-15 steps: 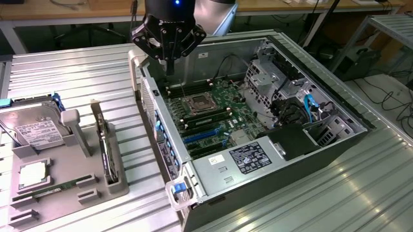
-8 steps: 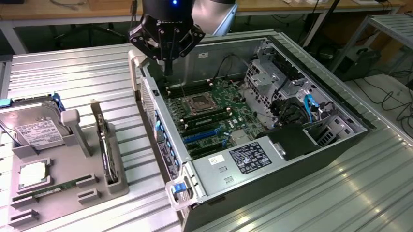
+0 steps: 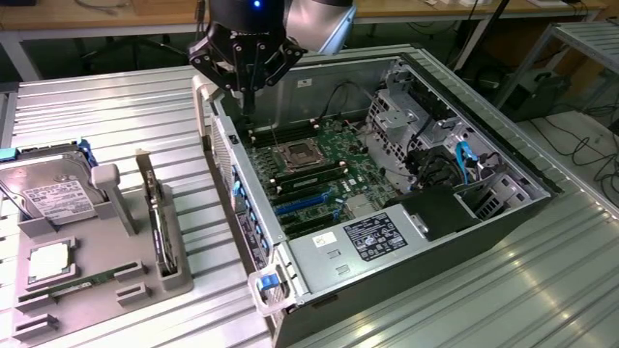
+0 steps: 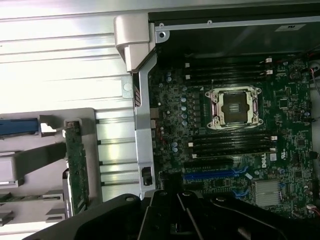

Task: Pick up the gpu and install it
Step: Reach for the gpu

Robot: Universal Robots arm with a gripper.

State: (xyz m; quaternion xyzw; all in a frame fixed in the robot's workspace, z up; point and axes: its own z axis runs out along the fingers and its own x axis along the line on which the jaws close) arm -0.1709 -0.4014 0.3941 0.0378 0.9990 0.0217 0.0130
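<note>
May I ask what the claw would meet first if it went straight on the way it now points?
Probably the motherboard in the computer case, near the memory slots below the claw; depth is unclear, so the case's edge might come first.

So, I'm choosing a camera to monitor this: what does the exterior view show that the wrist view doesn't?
Exterior view adds the hard drive, the power supply and the blue cables. Wrist view adds the Dell lettering on the motherboard. Both show the gpu standing untouched in its holder, and the CPU socket.
</note>
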